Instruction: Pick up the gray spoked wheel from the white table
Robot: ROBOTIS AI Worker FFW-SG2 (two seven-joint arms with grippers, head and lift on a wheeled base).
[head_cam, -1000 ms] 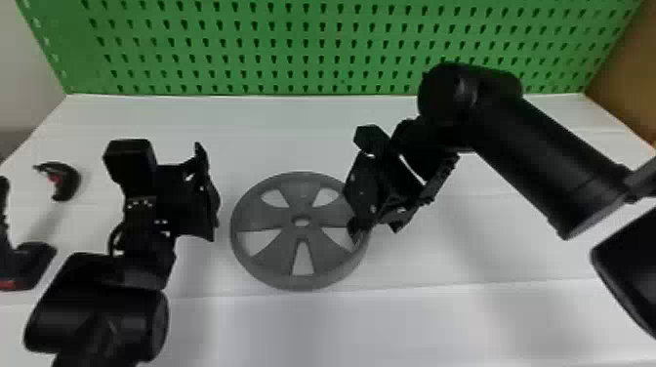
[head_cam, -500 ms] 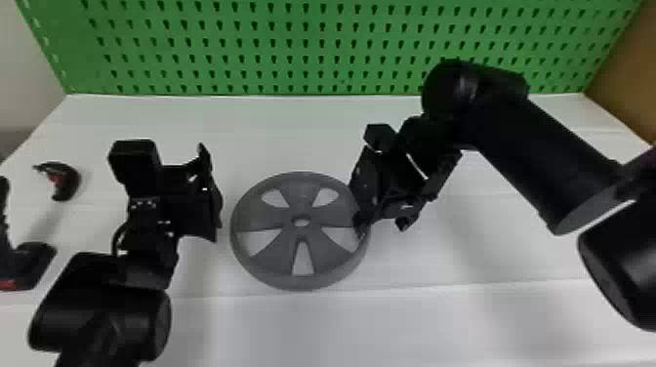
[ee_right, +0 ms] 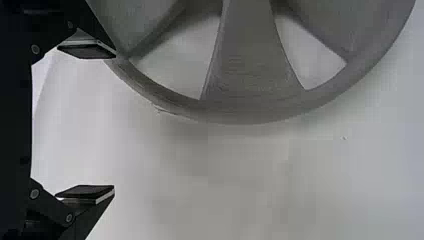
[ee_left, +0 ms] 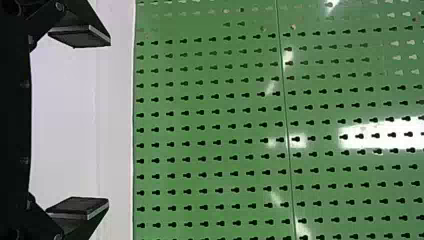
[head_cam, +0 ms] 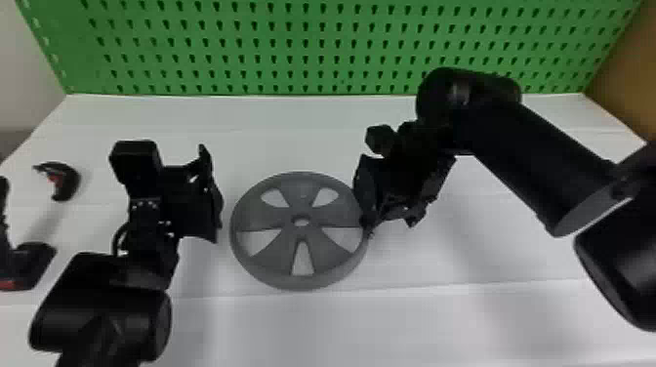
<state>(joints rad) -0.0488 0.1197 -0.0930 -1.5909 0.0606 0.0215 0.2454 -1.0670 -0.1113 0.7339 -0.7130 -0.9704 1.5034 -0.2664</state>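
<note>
The gray spoked wheel (head_cam: 300,249) lies flat on the white table (head_cam: 400,317). My right gripper (head_cam: 373,229) is at the wheel's right rim; in the right wrist view the right gripper (ee_right: 100,122) is open, and one finger overlaps the edge of the wheel (ee_right: 250,107) while the other is over bare table. Whether that finger touches the rim I cannot tell. To the left of the wheel, a short gap away, is my left gripper (head_cam: 212,195). The left wrist view has the left gripper (ee_left: 92,122) open, nothing between its fingers.
Behind the table stands a green pegboard (head_cam: 302,49). A small black and red tool (head_cam: 63,180) and a larger black and red tool (head_cam: 29,266) lie at the far left. A brown panel (head_cam: 629,97) borders the right side.
My right gripper has shifted and turned slightly at the wheel's right rim, its forearm moving a little. The left arm has moved slightly to the right, while the wheel has kept its place.
</note>
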